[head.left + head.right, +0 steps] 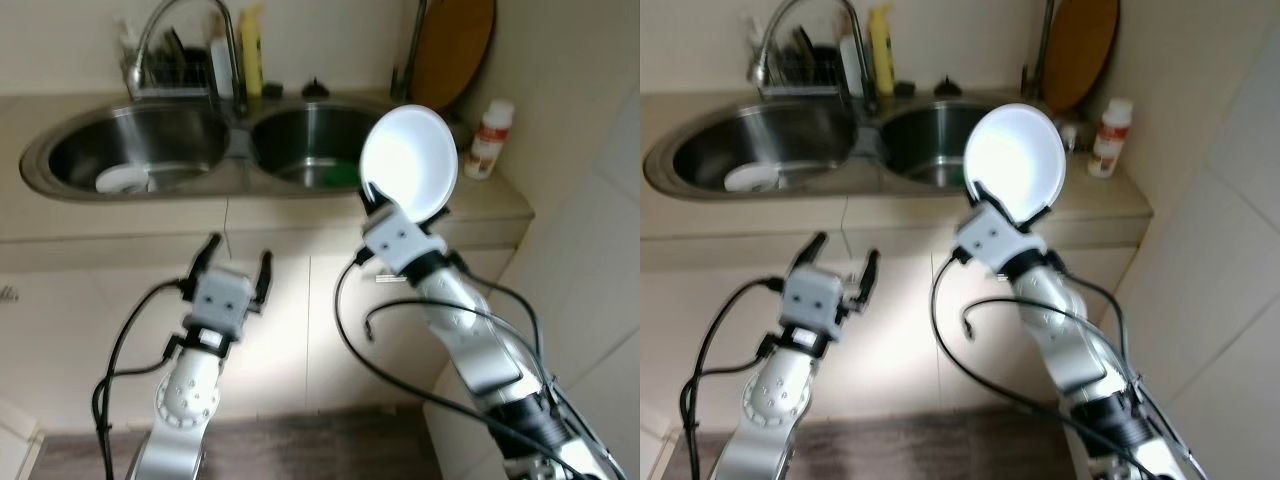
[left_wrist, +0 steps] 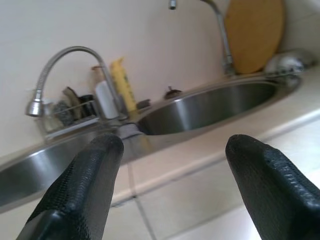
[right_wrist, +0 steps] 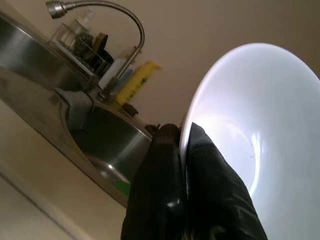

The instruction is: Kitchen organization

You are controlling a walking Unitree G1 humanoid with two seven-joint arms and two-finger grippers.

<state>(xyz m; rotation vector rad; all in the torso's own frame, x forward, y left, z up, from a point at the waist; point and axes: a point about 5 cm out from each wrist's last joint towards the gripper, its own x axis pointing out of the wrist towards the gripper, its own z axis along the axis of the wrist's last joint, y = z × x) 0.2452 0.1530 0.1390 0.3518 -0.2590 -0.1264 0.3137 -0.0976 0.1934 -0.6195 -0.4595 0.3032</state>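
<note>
Two grippers, right gripper (image 3: 182, 137) clamping white bowl (image 1: 409, 160), left gripper (image 2: 170, 150) spread, bottle (image 1: 490, 139) label seemingly unreadable.

Right gripper (image 1: 372, 200) pinches a white bowl (image 1: 409, 160) upright before the sink (image 1: 185, 140).

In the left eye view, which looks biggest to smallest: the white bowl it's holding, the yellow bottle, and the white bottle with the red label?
1. white bowl, though it's nearest the camera
2. yellow bottle and white bottle with the red label: too alike to rank
</note>
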